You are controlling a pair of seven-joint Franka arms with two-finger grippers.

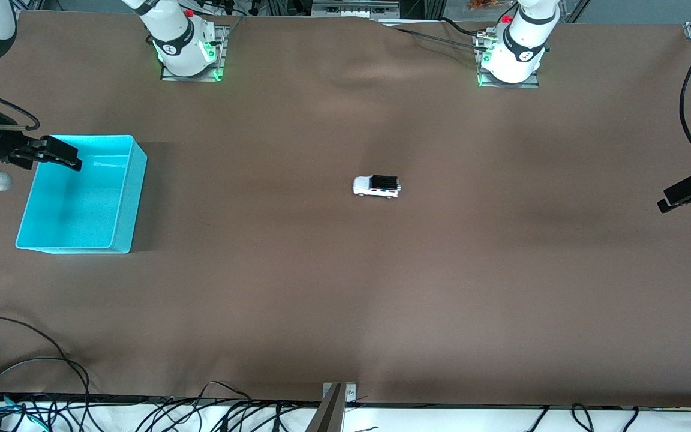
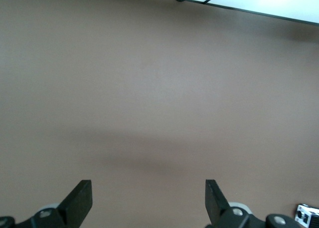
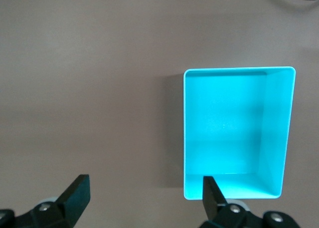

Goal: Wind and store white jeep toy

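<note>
The white jeep toy [image 1: 376, 186], tiny with a black roof, stands on its wheels on the brown table near the middle. It also shows at the edge of the left wrist view [image 2: 307, 215]. The turquoise bin [image 1: 137, 186] stands empty toward the right arm's end of the table, and its inside shows in the right wrist view [image 3: 275, 133]. My right gripper [image 1: 60, 154] is open and empty, up over the bin's edge [image 3: 144, 185]. My left gripper [image 1: 678, 197] is open and empty over bare table at the left arm's end [image 2: 148, 188], well away from the jeep.
The two arm bases [image 1: 186, 51] [image 1: 510, 57] stand along the table edge farthest from the front camera. Loose black cables [image 1: 33, 360] lie at the table's near edge, toward the right arm's end. A black cable [image 1: 690, 114] hangs at the left arm's end.
</note>
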